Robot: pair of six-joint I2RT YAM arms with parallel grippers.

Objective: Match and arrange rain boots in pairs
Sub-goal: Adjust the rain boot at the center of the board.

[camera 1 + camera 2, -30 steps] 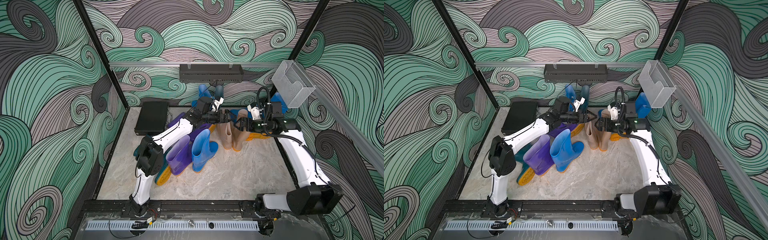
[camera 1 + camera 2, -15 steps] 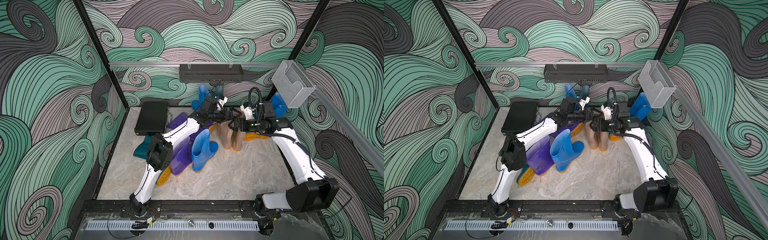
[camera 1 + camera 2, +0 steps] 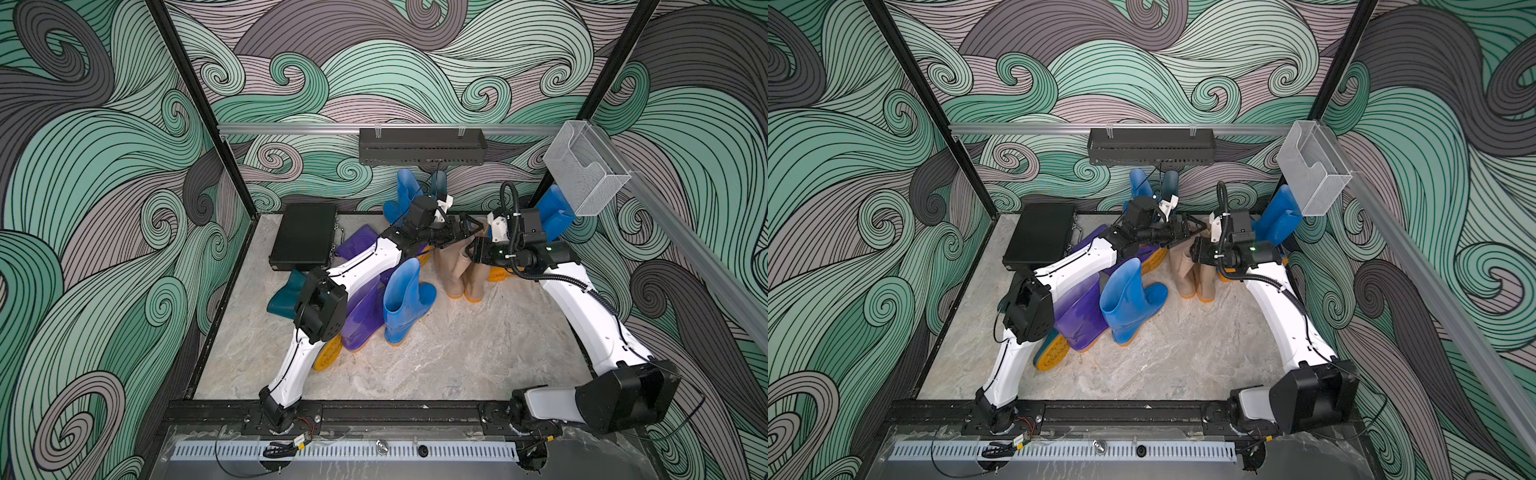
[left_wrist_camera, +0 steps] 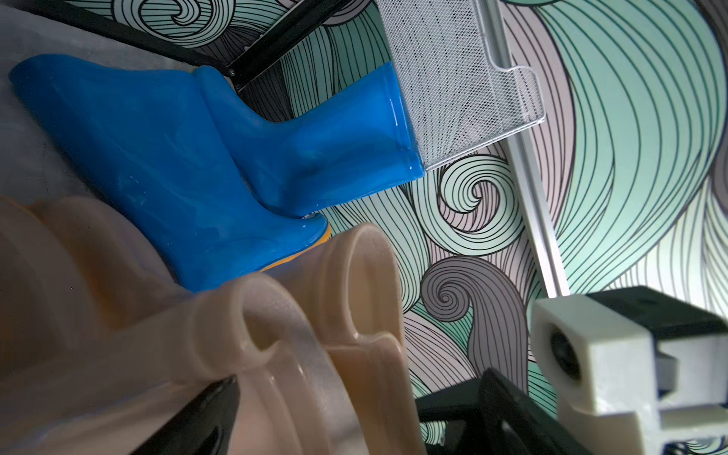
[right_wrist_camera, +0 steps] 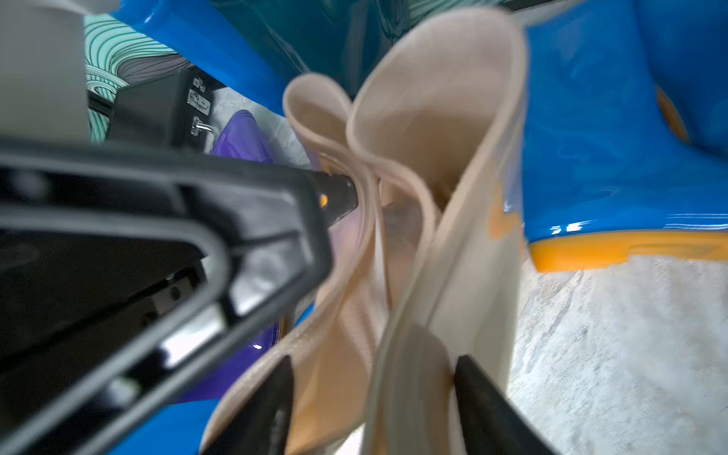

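Note:
Two beige rain boots (image 3: 457, 274) (image 3: 1192, 274) stand side by side mid-table. My right gripper (image 3: 471, 254) (image 5: 374, 366) is closing on their upper shafts, squashing the cuffs (image 5: 413, 165) together. My left gripper (image 3: 471, 227) (image 4: 360, 390) is open, its fingers (image 4: 214, 413) straddling the same cuffs (image 4: 275, 335). Nearer the front, a blue boot (image 3: 405, 299) stands beside a purple boot (image 3: 361, 316). Another purple boot (image 3: 359, 241) and a teal boot (image 3: 284, 295) lie under the left arm. Two blue boots (image 3: 552, 212) (image 4: 157, 149) lean at the rear right.
A flat black case (image 3: 305, 235) lies at the rear left. A blue boot (image 3: 405, 191) and a teal boot (image 3: 438, 185) stand at the back wall under a black shelf (image 3: 422, 145). A clear mesh bin (image 3: 582, 166) hangs on the right rail.
My right arm stayed at the beige boots and its jaws began closing on their shafts. My left arm stretched further right to the same cuffs, still open.

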